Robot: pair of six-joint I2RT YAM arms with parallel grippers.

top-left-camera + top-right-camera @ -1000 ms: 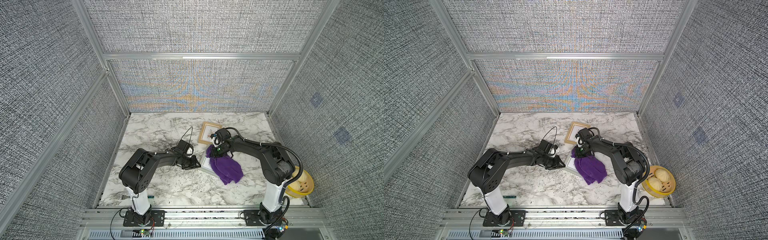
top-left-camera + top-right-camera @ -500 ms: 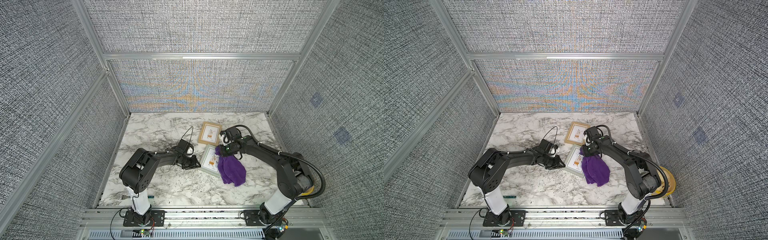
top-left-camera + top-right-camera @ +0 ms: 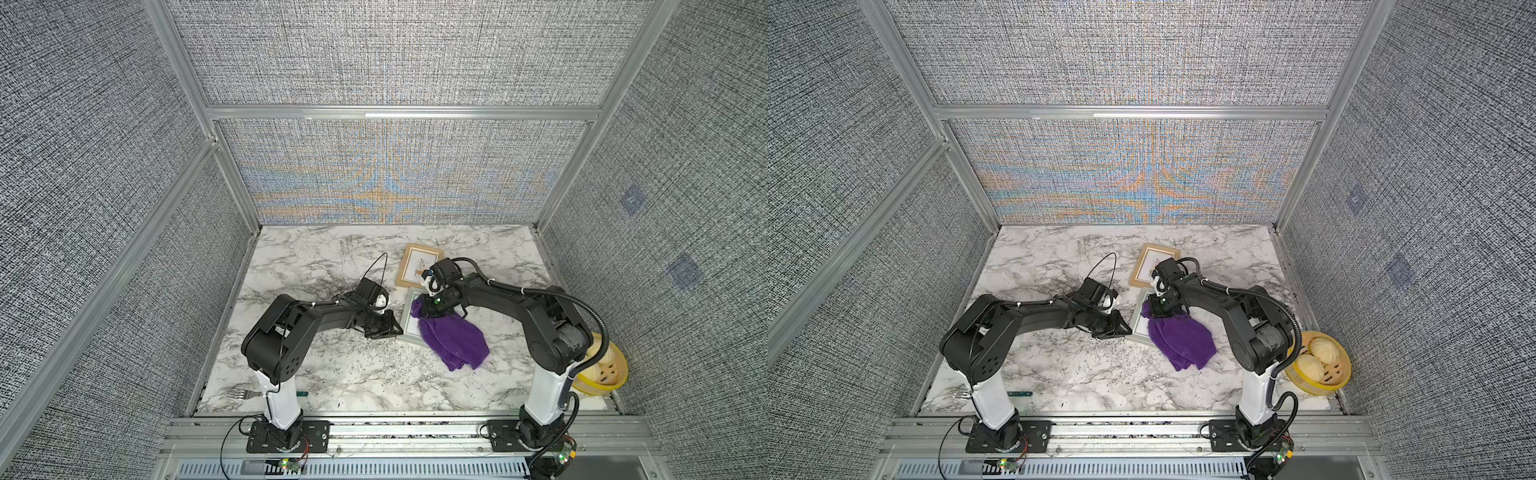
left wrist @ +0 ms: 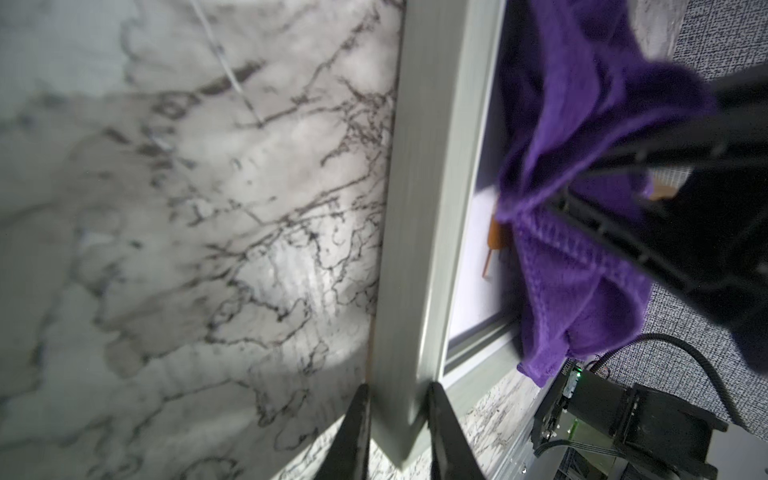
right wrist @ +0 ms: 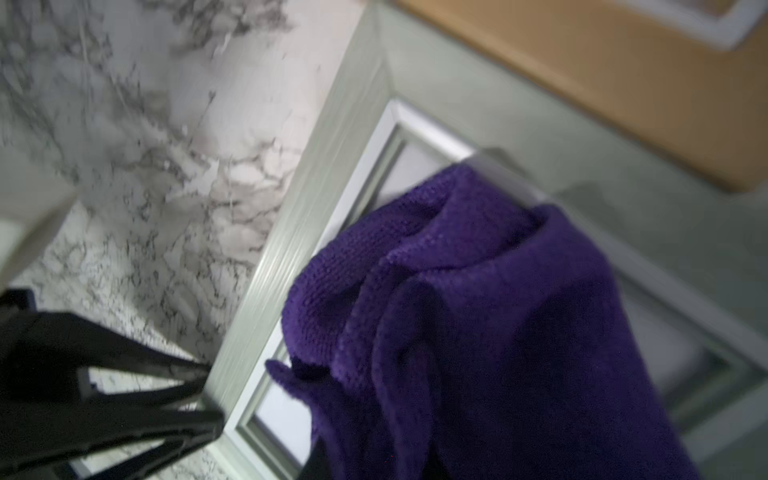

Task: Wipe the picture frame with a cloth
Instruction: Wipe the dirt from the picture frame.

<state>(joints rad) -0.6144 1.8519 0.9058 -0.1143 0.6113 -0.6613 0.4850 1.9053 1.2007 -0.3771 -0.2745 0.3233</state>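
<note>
Both top views are bright and sharp, with colour moiré on the back wall point(image 3: 382, 183) — lines bend near the edges. Wrist views are dimmer, blurred; the cloth point(image 5: 498, 311) is unsharp.

marble tabletop point(image 3: 316, 266) with grey frame point(image 3: 407, 321), wooden frame point(image 3: 415, 266), purple cloth point(image 3: 455, 343), fork point(image 3: 243, 392)

My left pincer point(image 3: 397, 330) sits at the near frame's point(image 3: 408, 331) left edge; the cloth point(image 3: 455, 345) lies over its right side; the far frame point(image 3: 415, 266) lies just behind.
</note>
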